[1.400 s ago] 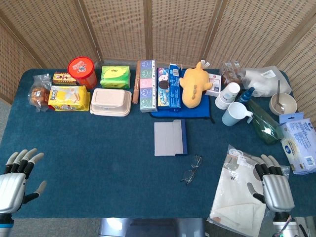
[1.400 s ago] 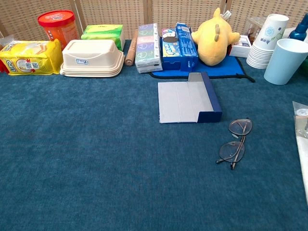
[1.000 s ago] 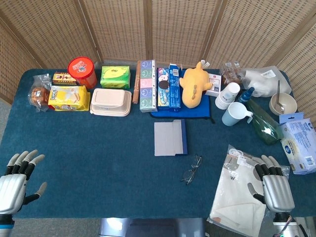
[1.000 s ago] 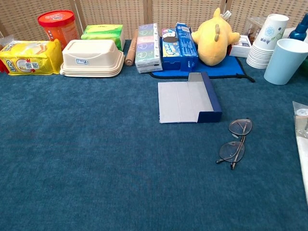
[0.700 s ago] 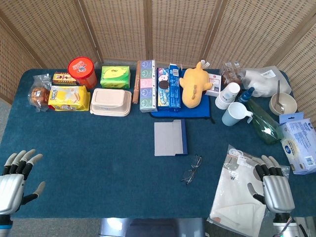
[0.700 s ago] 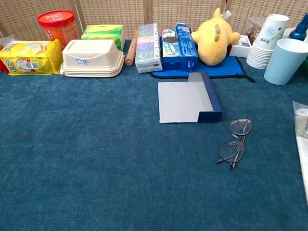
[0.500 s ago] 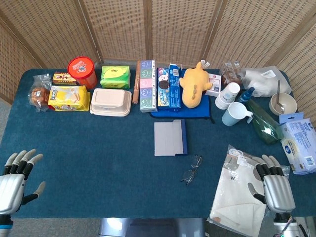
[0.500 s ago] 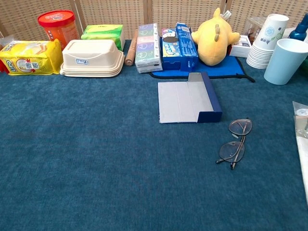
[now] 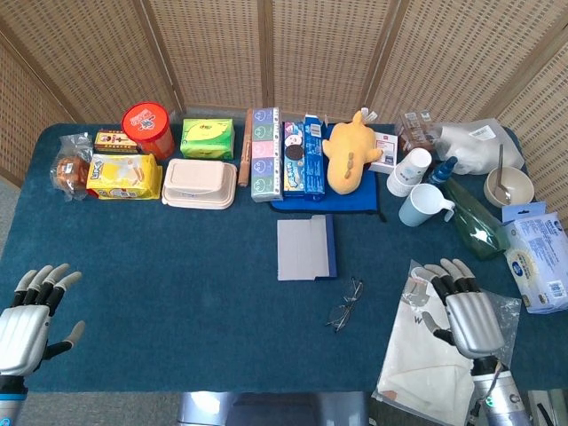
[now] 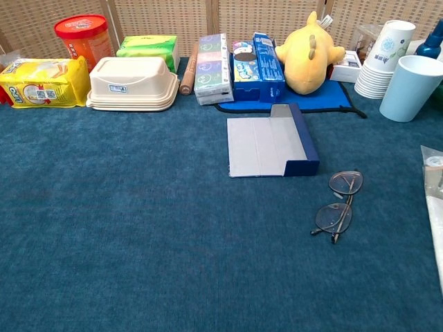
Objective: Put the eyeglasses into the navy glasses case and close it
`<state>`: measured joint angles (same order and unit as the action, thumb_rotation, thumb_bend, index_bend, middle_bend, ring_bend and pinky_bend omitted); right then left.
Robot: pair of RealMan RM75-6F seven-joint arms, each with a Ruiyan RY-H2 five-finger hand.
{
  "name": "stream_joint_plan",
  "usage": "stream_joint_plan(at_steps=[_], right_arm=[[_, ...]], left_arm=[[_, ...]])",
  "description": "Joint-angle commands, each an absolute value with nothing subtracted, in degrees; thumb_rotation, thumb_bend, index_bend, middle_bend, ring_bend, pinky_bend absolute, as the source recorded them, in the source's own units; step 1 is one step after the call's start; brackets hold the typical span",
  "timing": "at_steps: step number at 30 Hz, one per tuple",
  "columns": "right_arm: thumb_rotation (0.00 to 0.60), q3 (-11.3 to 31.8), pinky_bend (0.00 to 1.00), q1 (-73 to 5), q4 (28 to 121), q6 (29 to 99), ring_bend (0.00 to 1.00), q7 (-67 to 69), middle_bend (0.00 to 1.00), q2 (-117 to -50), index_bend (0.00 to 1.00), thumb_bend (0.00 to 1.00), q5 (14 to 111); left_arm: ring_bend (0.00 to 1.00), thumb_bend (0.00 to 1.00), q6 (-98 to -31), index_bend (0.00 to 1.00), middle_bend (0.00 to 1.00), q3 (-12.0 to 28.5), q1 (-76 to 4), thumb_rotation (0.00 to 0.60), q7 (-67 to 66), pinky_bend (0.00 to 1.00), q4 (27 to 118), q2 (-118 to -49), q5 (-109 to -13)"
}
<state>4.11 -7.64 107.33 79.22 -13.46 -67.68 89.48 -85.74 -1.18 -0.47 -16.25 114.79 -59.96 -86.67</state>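
One pair of eyeglasses (image 9: 344,303) lies folded on the blue table cloth (image 9: 177,266), lower centre-right of the head view, apart from everything else. One navy glasses case (image 9: 307,248) lies open and flat just above them in the frame, grey lining up, with its navy edge on the right; glasses and case do not touch.

Two hands are present, both seen in the head view only. The left hand (image 9: 25,321) sits at the lower left corner, fingers spread, holding nothing. The right hand (image 9: 466,315) sits at the lower right, fingers apart and empty, over a clear plastic bag of pale cloth (image 9: 426,355).

Along the top row, counted in the head view:
- one red tub (image 9: 147,129)
- one green packet (image 9: 207,138)
- one yellow packet (image 9: 125,176)
- one cream lidded box (image 9: 200,183)
- one yellow plush toy (image 9: 348,151)
- one stack of paper cups (image 9: 408,170)
- one pale blue mug (image 9: 422,204)
- one bowl with a spoon (image 9: 508,185)

The chest view shows neither hand. It shows the case's raised navy side wall (image 10: 303,142) and the two lenses of the glasses (image 10: 339,204) more plainly. The bowl and the far right packets appear only in the head view.
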Motion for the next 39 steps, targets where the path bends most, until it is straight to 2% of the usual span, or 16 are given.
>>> stream_joint_plan(at_steps=[1, 4, 13, 26, 39], right_arm=[[0.600, 6.34, 0.12, -11.71, 108.23, 74.63, 0.13, -14.35, 0.22, -68.53, 0.22, 0.29, 87.94], [0.600, 9.38, 0.12, -17.44, 108.35, 68.36, 0.13, -14.72, 0.22, -71.24, 0.22, 0.29, 85.79], [0.600, 14.45, 0.12, -27.24, 106.06, 61.05, 0.12, -22.39, 0.20, -79.11, 0.17, 0.24, 78.33], [0.600, 17.20, 0.12, -38.07, 101.30, 56.63, 0.05, -34.26, 0.10, -90.12, 0.03, 0.10, 63.30], [0.600, 17.37, 0.12, -44.57, 94.06, 57.51, 0.02, -38.96, 0.06, -96.05, 0.00, 0.09, 55.31]], left_arm=[[0.05, 0.28, -85.11, 0.17, 0.11, -0.83, -0.90, 0.600, -16.54, 0.00, 114.32, -59.94, -85.82], [0.05, 0.28, -84.10, 0.17, 0.11, -0.45, -1.37, 0.600, -16.70, 0.00, 113.58, -60.23, -84.12], [0.05, 0.28, -83.07, 0.17, 0.11, 0.44, -2.25, 0.600, -16.16, 0.00, 112.11, -60.61, -82.01], [0.05, 0.28, -82.56, 0.16, 0.10, 0.70, -2.67, 0.600, -13.78, 0.00, 110.09, -60.32, -81.04], [0.05, 0.28, -82.04, 0.15, 0.10, 0.91, -2.94, 0.600, -12.07, 0.00, 108.57, -60.04, -79.91]])
